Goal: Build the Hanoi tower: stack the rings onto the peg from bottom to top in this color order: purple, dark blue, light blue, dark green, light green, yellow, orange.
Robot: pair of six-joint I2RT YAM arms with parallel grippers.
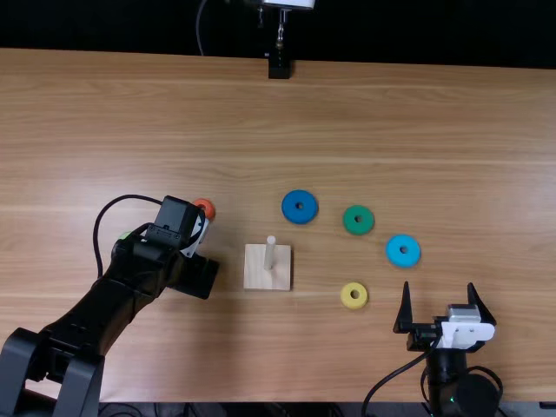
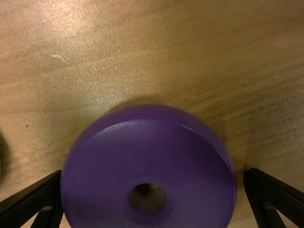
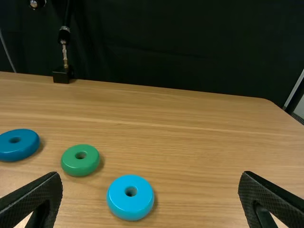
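- Plainly, nothing is stacked on the peg [image 1: 269, 254]; all seven colors are left.
- Left wrist view: purple [image 2: 104, 161] lies on the counter [image 2: 190, 57], between the spread fingers of the left hand [image 2: 153, 173].
- Top view: yellow [image 1: 346, 296] is right of the peg; the right hand [image 1: 439, 287] is open, near right.

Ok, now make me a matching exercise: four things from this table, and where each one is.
Things:
1. Purple ring
2. Peg
3. Dark green ring
4. Orange ring

Places:
A. Standing on the wooden base
B. Partly hidden by the left arm in the top view
C. Between the left gripper's open fingers
D. Between the dark blue ring and light blue ring

Pairs: 1-C, 2-A, 3-D, 4-B
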